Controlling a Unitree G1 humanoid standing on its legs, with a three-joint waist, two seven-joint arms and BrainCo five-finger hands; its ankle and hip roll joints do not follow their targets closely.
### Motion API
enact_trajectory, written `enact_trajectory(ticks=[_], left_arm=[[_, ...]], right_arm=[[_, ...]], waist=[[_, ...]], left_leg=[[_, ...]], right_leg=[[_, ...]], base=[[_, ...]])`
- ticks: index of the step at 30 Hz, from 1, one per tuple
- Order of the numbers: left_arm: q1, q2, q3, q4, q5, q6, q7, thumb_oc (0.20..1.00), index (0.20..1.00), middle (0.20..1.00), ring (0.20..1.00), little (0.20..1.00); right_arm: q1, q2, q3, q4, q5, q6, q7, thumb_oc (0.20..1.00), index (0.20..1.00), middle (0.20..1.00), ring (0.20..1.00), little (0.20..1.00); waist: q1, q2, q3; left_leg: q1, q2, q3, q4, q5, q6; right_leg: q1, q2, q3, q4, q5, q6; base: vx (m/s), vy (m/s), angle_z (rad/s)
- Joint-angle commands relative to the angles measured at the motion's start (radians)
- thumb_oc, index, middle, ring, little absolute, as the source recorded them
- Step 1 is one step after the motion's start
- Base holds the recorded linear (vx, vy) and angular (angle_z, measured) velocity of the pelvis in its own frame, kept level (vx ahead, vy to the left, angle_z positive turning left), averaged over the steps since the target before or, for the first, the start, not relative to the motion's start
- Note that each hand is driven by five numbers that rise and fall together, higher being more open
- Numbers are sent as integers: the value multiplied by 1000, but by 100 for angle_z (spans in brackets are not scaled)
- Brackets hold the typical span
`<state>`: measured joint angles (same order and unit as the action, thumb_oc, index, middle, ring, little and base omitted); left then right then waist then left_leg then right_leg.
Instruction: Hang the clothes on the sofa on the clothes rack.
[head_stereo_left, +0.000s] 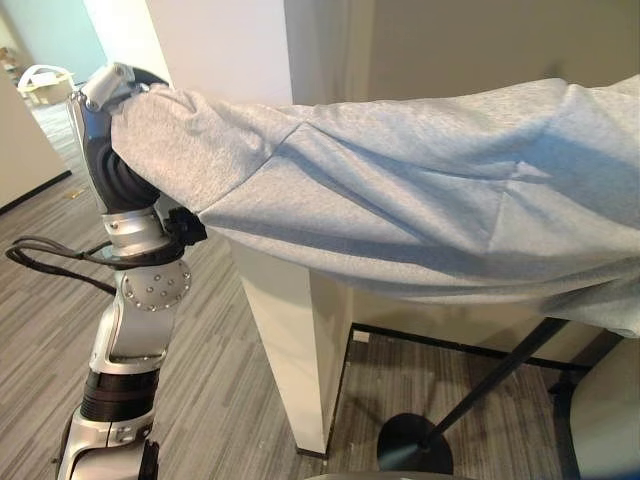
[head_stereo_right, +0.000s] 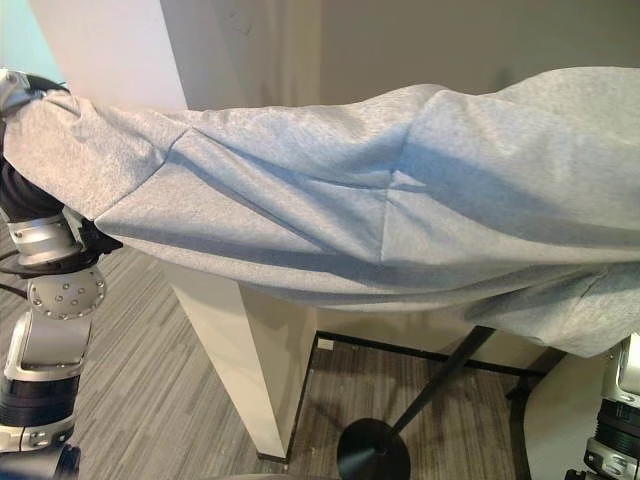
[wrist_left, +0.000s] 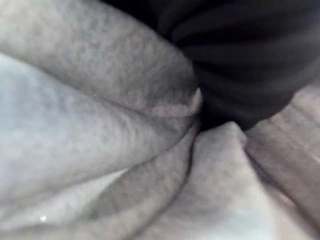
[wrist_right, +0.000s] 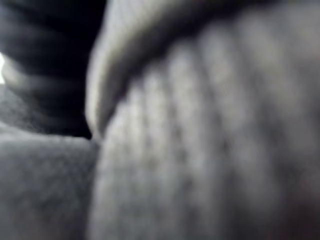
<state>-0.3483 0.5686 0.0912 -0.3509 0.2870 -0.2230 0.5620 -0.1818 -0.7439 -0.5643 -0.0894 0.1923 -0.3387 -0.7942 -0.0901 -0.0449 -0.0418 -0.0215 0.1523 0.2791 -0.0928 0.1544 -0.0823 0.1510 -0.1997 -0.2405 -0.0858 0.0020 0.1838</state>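
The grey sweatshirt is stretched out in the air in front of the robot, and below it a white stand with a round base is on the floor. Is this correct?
Not quite: the stand is black, not white, as the left eye view shows. The rest holds: the grey sweatshirt is stretched out in the air, with the stand's round base on the floor below it.

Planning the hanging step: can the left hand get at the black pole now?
Probably not: the left hand is raised, draped in the grey sweatshirt, and the cloth hangs between it and the black pole.

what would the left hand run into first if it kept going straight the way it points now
The left hand points up, its fingers buried in the grey sweatshirt draped over it, so cloth comes first. Beyond that, the white pillar rises behind it, but depth there is hard to judge.
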Motion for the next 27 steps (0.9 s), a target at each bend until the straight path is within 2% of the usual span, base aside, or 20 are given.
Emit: enact_trajectory(ticks=[1,2,3,4,6,7,8,10,11,13,14,16,18,19,20,23,25,27], left_arm=[[-137,52,-62,2,-44,-52,37,200,200,200,200,200],[-126,42,-59,6,-49,-54,35,200,200,200,200,200],[-108,41,-53,14,-49,-55,29,200,200,200,200,200],[-106,42,-52,15,-50,-55,29,200,200,200,200,200],[-81,46,-42,11,-33,-57,16,200,200,200,200,200],[-49,54,-26,8,-29,-60,7,200,200,200,200,200],[-44,54,-22,5,-30,-60,5,200,200,200,200,200],[-13,51,-9,-8,-29,-58,-9,200,200,200,200,200],[8,47,-2,-14,-33,-60,-27,200,200,200,200,200],[21,42,4,-20,-39,-62,-34,200,200,200,200,200],[37,42,10,-24,-43,-60,-39,200,200,200,200,200],[65,47,24,-32,-43,-60,-41,200,200,200,200,200],[81,50,38,-34,-38,-56,-39,200,200,200,200,200],[73,52,46,-29,-25,-51,-30,200,200,200,200,200],[68,62,51,-29,-16,-50,-23,200,200,200,200,200],[92,80,108,-6,16,-37,1,200,200,200,200,200],[99,106,135,16,29,-35,1,200,200,200,200,200],[91,126,142,45,50,-32,3,200,200,200,200,200]], right_arm=[[-113,-107,1,5,53,-47,15,200,200,200,200,200],[-115,-74,24,-3,55,-35,44,200,200,200,200,200],[-113,-47,44,-21,47,-23,62,200,200,200,200,200],[-113,-44,46,-23,46,-21,63,200,200,200,200,200],[-106,-6,70,-33,30,6,81,200,200,200,200,200],[-98,14,87,-37,21,18,98,200,200,200,200,200],[-97,15,87,-40,20,19,99,200,200,200,200,200],[-88,31,92,-55,9,28,116,200,200,200,200,200],[-88,34,99,-67,-18,45,134,200,200,200,200,200],[-89,33,104,-71,-32,54,140,200,200,200,200,200],[-96,31,111,-72,-47,63,145,200,200,200,200,200],[-109,35,123,-69,-68,71,146,200,200,200,200,200],[-106,50,128,-70,-87,76,140,200,200,200,200,200],[-101,61,128,-74,-100,74,127,200,200,200,200,200],[-100,62,128,-81,-105,70,121,200,200,200,200,200],[-112,69,134,-116,-124,63,117,200,200,200,200,200],[-136,64,160,-110,-129,54,116,200,200,200,200,200],[-146,63,180,-96,-115,49,120,200,200,200,200,200]], waist=[[22,-26,88],[12,-15,76],[10,-15,71],[13,-16,65],[20,-21,63],[48,-8,83],[49,-9,82],[68,8,91],[87,22,86],[94,23,80],[108,24,68],[140,12,45],[168,-13,19],[190,-42,-1],[197,-54,3],[205,-58,-9],[214,-60,-8],[217,-57,3]], left_leg=[[-21,57,-202,304,-245,-74],[-6,21,-219,266,-293,-35],[4,-11,-209,243,-292,-16],[11,-12,-204,235,-302,-14],[32,-56,-155,203,-298,5],[26,-72,-123,197,-288,29],[28,-74,-121,196,-288,31],[17,-83,-95,188,-273,49],[6,-88,-78,171,-250,65],[3,-95,-68,157,-229,71],[4,-103,-61,138,-222,76],[-10,-121,-46,117,-198,84],[-22,-137,-34,103,-179,80],[-53,-139,-15,107,-156,68],[-60,-132,-12,111,-147,59],[-72,-84,4,112,-115,27],[-84,-43,13,110,-72,-1],[-94,-7,17,101,-29,-29]], right_leg=[[-120,-54,29,104,33,-1],[-146,-81,18,104,85,20],[-166,-112,24,96,157,42],[-163,-113,30,88,153,49],[-194,-148,47,63,230,77],[-212,-171,-4,69,223,72],[-214,-173,-1,73,220,72],[-186,-182,-57,141,159,46],[-135,-178,-99,232,105,24],[-117,-180,-118,277,89,17],[-88,-174,-130,312,64,16],[-31,-159,-146,353,54,19],[27,-139,-143,324,47,25],[87,-124,-149,274,51,33],[85,-116,-156,254,33,27],[115,-75,-174,136,-60,2],[134,-29,-167,49,-98,-16],[138,14,-157,1,-111,-38]], base=[[-210,240,-2],[-175,327,-17],[-61,271,-21],[-50,230,-8],[-172,249,-46],[-256,215,-78],[-264,192,-76],[-214,169,-78],[-296,199,-44],[-176,101,7],[-91,34,4],[-168,-2,-5],[-182,-124,-17],[-244,-227,-28],[-263,-244,-47],[-207,-259,-21],[-251,-275,-29],[-225,-229,-46]])
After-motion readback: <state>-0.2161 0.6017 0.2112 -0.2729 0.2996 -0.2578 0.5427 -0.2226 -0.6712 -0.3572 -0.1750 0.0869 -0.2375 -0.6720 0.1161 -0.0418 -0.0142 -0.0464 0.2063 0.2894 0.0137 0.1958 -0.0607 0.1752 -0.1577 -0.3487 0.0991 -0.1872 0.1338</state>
